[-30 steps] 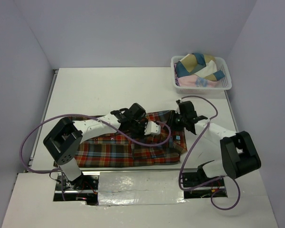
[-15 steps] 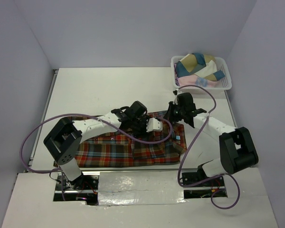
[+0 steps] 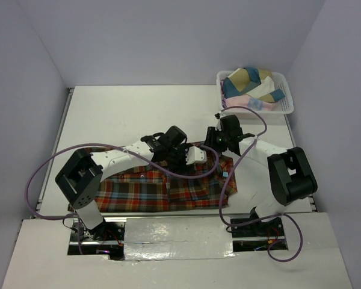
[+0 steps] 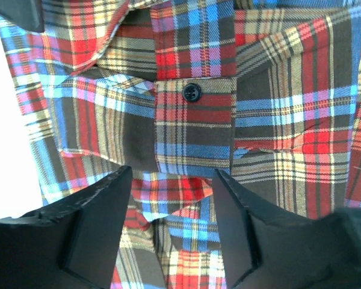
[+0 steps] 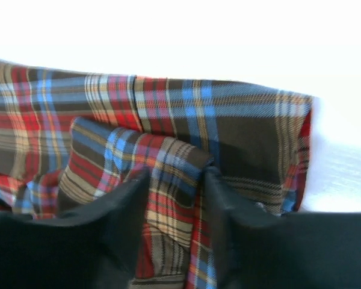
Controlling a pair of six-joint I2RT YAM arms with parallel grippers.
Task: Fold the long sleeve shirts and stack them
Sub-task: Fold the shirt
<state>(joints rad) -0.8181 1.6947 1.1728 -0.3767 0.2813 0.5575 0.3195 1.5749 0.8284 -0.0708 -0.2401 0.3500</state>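
The plaid shirt [image 3: 138, 192] is partly folded, not stacked. The left fingers [image 4: 90, 235] are apart, empty. I can't tell if the right fingers [image 5: 108, 223] pinch.

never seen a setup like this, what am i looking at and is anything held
Two robot arms, left arm and right arm, are bolted at the near edge of a table. The wide picture comes from a fixed camera above; the two close-ups come from cameras on the wrists. A plaid shirt lies on it, and a white basket of other cloth sits in the far right corner. The left gripper is open above a buttoned cuff, holding nothing. A fold of shirt sits between the fingers of the right gripper; whether it grips is unclear.
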